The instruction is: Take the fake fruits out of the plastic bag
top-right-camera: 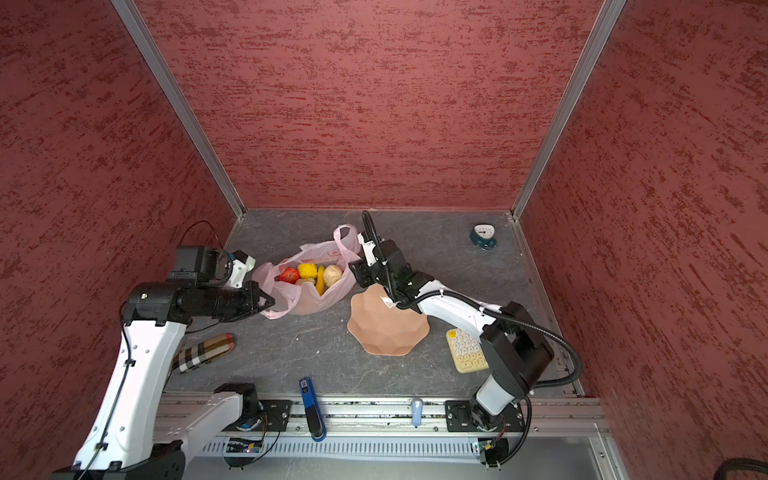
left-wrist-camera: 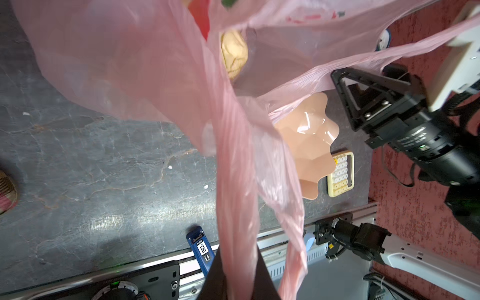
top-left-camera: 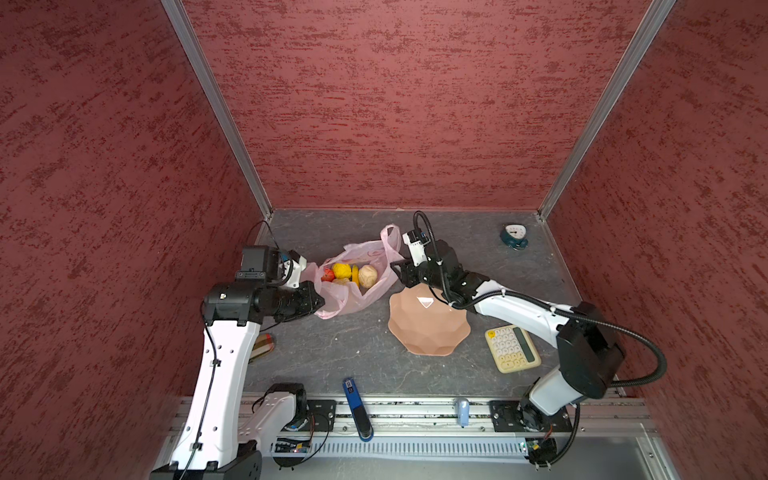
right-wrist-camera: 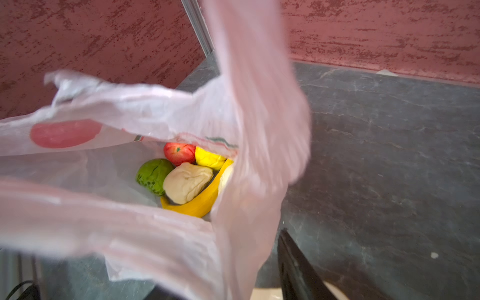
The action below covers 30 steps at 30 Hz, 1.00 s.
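Observation:
The pale-pink plastic bag (top-left-camera: 353,300) (top-right-camera: 307,305) sits at the middle left of the table with its mouth spread wide. Inside lie the fake fruits: a beige ball (right-wrist-camera: 187,181), a green one (right-wrist-camera: 153,175), a red one (right-wrist-camera: 179,153), a small yellow one (right-wrist-camera: 209,158) and a banana (right-wrist-camera: 197,205). My left gripper (top-left-camera: 318,305) (left-wrist-camera: 237,280) is shut on the bag's left handle. My right gripper (top-left-camera: 399,271) (right-wrist-camera: 228,265) is at the bag's right edge, open, with the other handle hanging loose between its fingers.
A peach scalloped bowl (top-left-camera: 428,328) stands just right of the bag, under my right wrist. A cream calculator (top-left-camera: 512,348) lies further right and a small clock (top-left-camera: 514,237) at the back right. A blue case (top-left-camera: 356,409) rests on the front rail, a plaid pouch (top-right-camera: 203,351) by my left arm.

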Tool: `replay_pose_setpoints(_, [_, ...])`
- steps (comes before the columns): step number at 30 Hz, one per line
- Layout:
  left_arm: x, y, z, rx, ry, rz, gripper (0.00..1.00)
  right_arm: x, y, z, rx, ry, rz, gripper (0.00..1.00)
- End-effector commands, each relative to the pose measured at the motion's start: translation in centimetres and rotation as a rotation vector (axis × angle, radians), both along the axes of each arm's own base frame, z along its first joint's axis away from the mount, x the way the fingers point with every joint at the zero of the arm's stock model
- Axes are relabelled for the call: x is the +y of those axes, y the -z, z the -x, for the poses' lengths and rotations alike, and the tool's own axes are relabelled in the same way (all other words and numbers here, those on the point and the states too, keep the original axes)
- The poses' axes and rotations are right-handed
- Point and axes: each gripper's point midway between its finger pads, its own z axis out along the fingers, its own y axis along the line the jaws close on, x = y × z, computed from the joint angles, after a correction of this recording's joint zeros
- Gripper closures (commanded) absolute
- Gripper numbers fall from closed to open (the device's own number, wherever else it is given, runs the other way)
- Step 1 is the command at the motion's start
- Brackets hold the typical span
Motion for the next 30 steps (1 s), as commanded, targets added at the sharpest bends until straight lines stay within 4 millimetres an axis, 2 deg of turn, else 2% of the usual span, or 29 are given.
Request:
replay_pose_setpoints(1, [-0.6,-0.4,0.1,-0.025,0.004,0.013,0.85,-1.5,-1.8,3.1,0.030,-0.026,-0.006,0.45])
replay_pose_setpoints(7, [-1.1,-0.8,0.1,-0.024,0.032,-0.020,0.89,-5.6,-2.4,6.9,0.041,0.063,0.061,0.45])
replay_pose_setpoints(11, [-2.0,0.0,0.8,0.023,0.082,-0.027,0.91,-7.2,-5.7,9.0,-0.017,0.074,0.051,0.49])
replay_pose_setpoints(15, [-2.3,1.3,1.9,0.083,0.124,-0.090,0.91,-8.3,-10.1,9.2,-0.115,0.098,0.017,0.49])
replay_pose_setpoints(18, [-2.1,1.6,2.3,0.089,0.124,-0.122,0.91,-6.2,-12.7,8.9,-0.154,0.015,-0.012,0.51])
replay_pose_setpoints(21, [-1.9,1.2,2.3,0.060,0.105,-0.118,0.93,-1.8,-12.7,7.7,-0.107,-0.089,-0.025,0.56])
replay_pose_setpoints(24, [-1.9,0.7,2.4,0.028,0.102,-0.111,0.97,2.7,-12.9,7.7,-0.080,-0.215,-0.059,0.62])
replay_pose_setpoints(26, [-1.9,0.5,2.4,0.014,0.106,-0.108,0.99,4.9,-13.1,8.0,-0.090,-0.258,-0.045,0.66])
replay_pose_setpoints(30, [-2.1,0.7,1.9,0.006,0.112,-0.108,0.99,8.9,-11.7,8.4,-0.027,-0.360,-0.040,0.72])
